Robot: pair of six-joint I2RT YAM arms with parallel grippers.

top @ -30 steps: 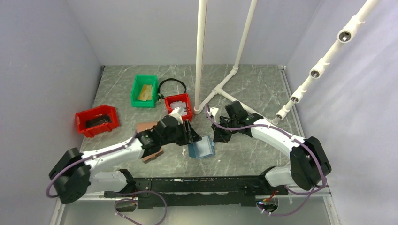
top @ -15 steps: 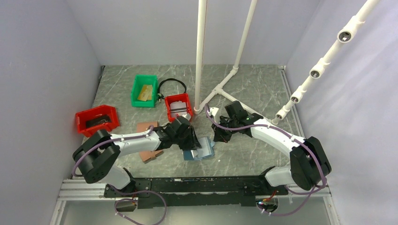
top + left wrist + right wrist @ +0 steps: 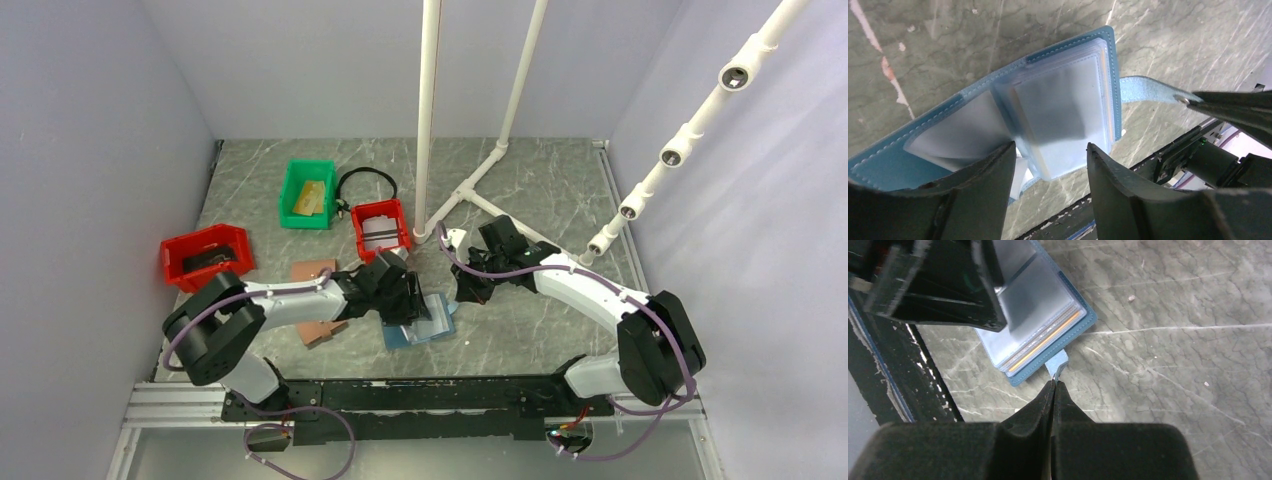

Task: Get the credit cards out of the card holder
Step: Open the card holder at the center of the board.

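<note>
We see the card holder lying open and flat on the grey marbled surface, near the middle and between the two arms. It is pale blue with stitched edges and holds a stack of cloudy plastic sleeves. Thin gold-orange edges of the credit cards show along the stack's side.

Its long axis runs from near-left to far-right, and the snap tab sticks out at the right end. The right claw is closed tight on that tab. The left claw stands moderately parted and low over the sleeves, gripping nothing we can see.

A brown wallet lies just left of the holder and a red bin sits beyond it. Marbled surface shows on its near and right sides.
</note>
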